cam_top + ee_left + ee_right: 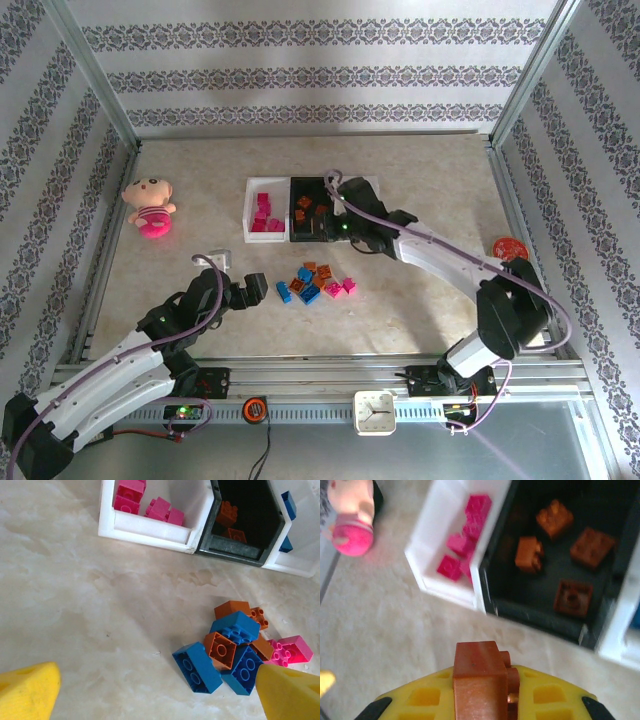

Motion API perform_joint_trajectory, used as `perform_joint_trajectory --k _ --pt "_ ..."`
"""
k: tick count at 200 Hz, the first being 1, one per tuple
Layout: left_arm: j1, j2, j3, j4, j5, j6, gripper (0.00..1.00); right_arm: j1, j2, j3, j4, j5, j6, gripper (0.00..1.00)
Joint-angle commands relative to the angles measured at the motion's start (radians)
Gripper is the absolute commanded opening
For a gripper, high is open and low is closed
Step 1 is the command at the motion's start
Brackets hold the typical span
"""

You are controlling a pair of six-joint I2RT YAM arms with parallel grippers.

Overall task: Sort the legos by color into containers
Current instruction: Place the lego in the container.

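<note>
The orange-brown brick (476,672) is clamped in my right gripper (481,692), squeezed between the two yellow pads (395,701). It lies on its side. Its long axis runs away from my wrist toward the bins, and its studs point to the right in my wrist view. Any lettering on the studs is too blurred to read.

I hold it above the table (180,170), just short of the near wall of the black bin (535,616), close to where that wall meets the left white bin (445,587). Other orange-brown bricks (555,517) lie in the black bin. Pink bricks (477,507) lie in the left white one, and blue bricks (288,505) in the right white bin (295,566).

Nearer my bases, a loose pile (235,652) of blue, orange-brown and pink bricks rests on the table. My left gripper (157,692) hangs just left of it, jaws spread wide, grasping nothing.

Off to the left lies a pink plush doll (150,205), and at the right edge a round red tin (510,247). On the front rail sits a white clock (374,412), its numerals too small to read.
</note>
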Motion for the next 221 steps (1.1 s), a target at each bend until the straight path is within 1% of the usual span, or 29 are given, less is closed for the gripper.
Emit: perform_joint_trajectory --k 1,30,57,71,95,104,111,134,153,166,194,221 --pt "0.003 -0.013 -0.009 -0.035 0.01 -0.023 1.0 0.002 0.13 0.117 -0.034 0.115 -0.023 0.17" --pt "0.003 -0.025 -0.009 -0.061 0.02 -0.026 1.0 0.001 0.284 0.274 -0.069 0.195 -0.033 0.18" --pt "0.003 -0.045 -0.026 -0.067 0.038 -0.04 1.0 -0.001 0.386 0.385 -0.113 0.233 -0.034 0.2" --pt "0.003 -0.053 -0.034 -0.066 0.046 -0.048 1.0 0.0 0.418 0.424 -0.123 0.236 -0.033 0.27" --pt "0.003 -0.056 -0.035 -0.068 0.055 -0.048 1.0 -0.001 0.44 0.466 -0.138 0.241 -0.031 0.49" --pt "0.003 -0.055 -0.032 -0.07 0.059 -0.043 0.99 0.001 0.433 0.47 -0.14 0.241 -0.031 0.54" --pt "0.004 -0.053 -0.029 -0.07 0.061 -0.037 1.0 0.001 0.419 0.466 -0.14 0.239 -0.032 0.56" --pt "0.004 -0.033 -0.006 -0.05 0.107 0.005 1.0 0.01 0.343 0.415 -0.133 0.243 -0.039 0.6" --pt "0.002 0.031 0.035 -0.031 0.156 0.039 1.0 0.018 0.257 0.325 -0.108 0.234 -0.035 0.62" --pt "0.002 0.106 0.071 -0.019 0.19 0.059 1.0 0.021 0.198 0.251 -0.094 0.231 -0.028 0.63" --pt "-0.011 0.287 0.151 0.049 0.242 0.115 0.87 0.017 0.064 0.074 -0.064 0.24 -0.005 0.64" --pt "-0.04 0.492 0.267 0.096 0.262 0.187 0.86 -0.005 -0.054 -0.081 -0.043 0.236 0.03 0.64"
